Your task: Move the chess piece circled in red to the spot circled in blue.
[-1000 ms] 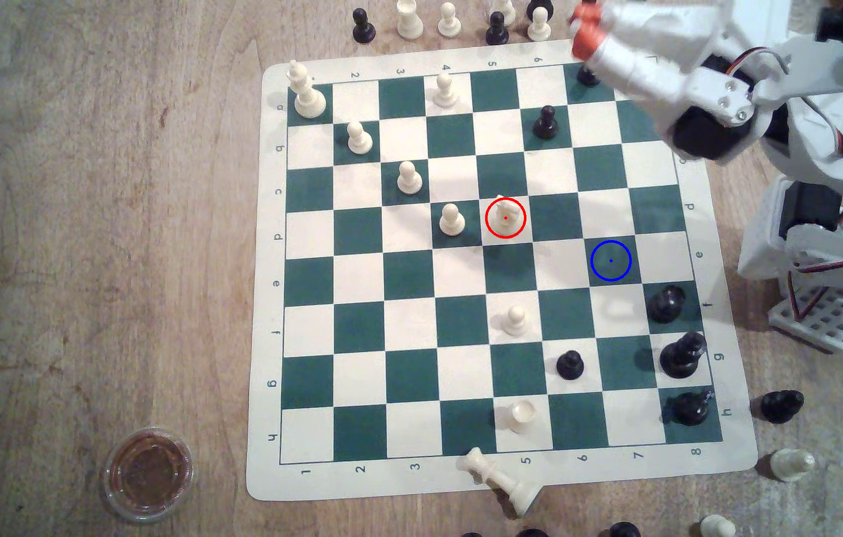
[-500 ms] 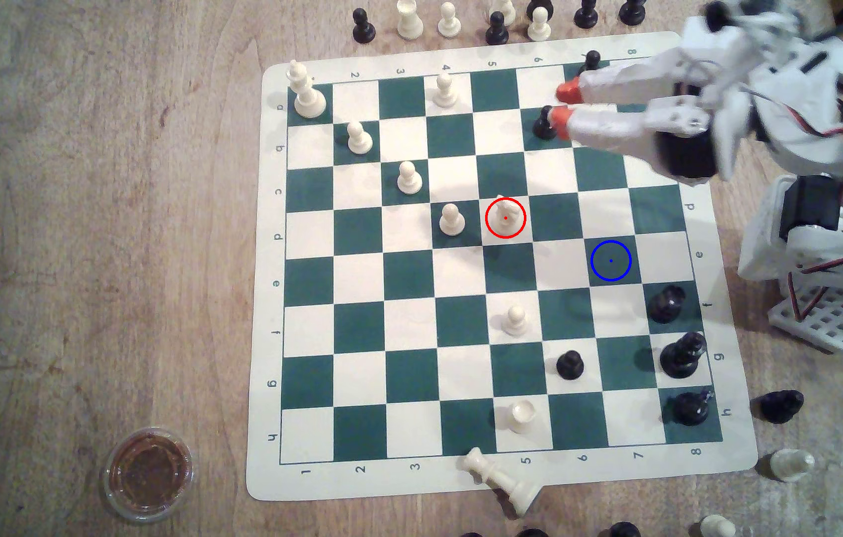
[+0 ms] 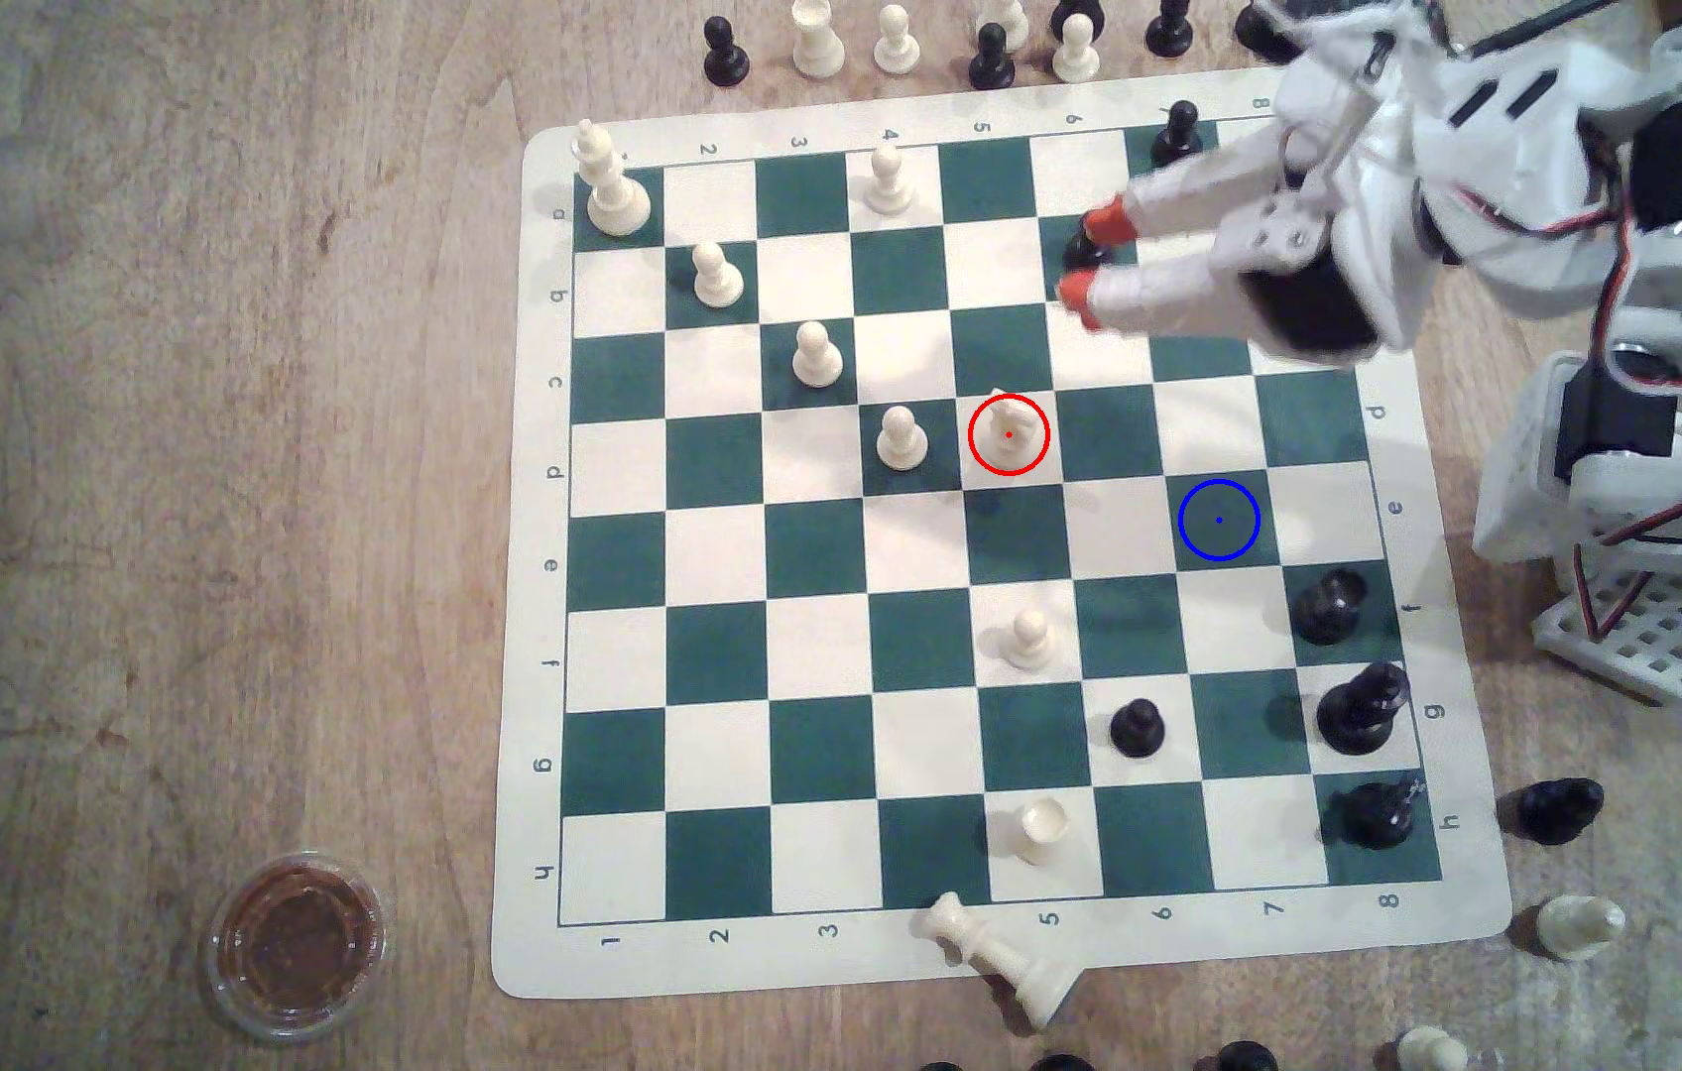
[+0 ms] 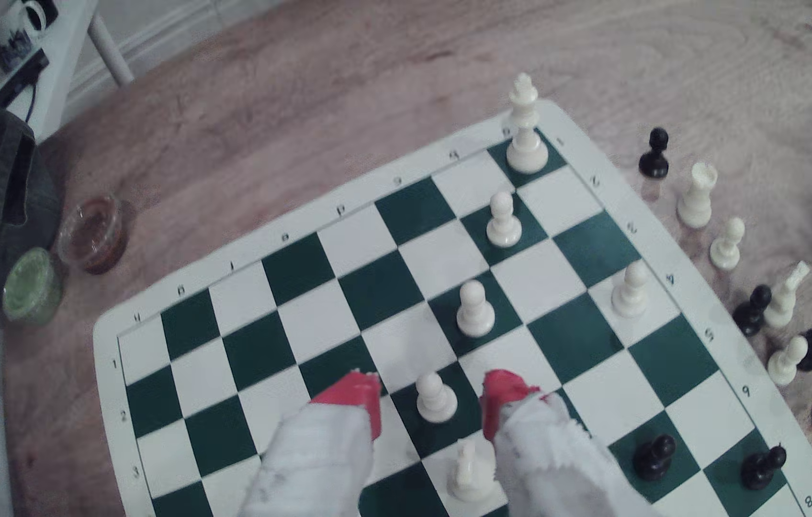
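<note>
The cream-white knight (image 3: 1010,427) stands upright inside the red ring on a white square near the board's middle; in the wrist view the knight (image 4: 467,470) sits low between my two fingers. The blue-circled dark green square (image 3: 1218,520) lies bare, two columns toward the exterior view's right and one row nearer. My gripper (image 3: 1092,253) hovers open above the board's far right part, its orange fingertips (image 3: 1107,218) high above the pieces. It holds nothing and is well short of the knight.
A white pawn (image 3: 901,438) stands right beside the knight on the exterior view's left. Several black pieces (image 3: 1329,606) crowd the board's right edge near the blue spot. A toppled white piece (image 3: 997,958) lies on the near border. A sauce cup (image 3: 296,942) sits at near left.
My gripper has swung from beyond the board's far right corner in over the board, toward the near left and the knight, and its fingers have spread. No pieces have moved.
</note>
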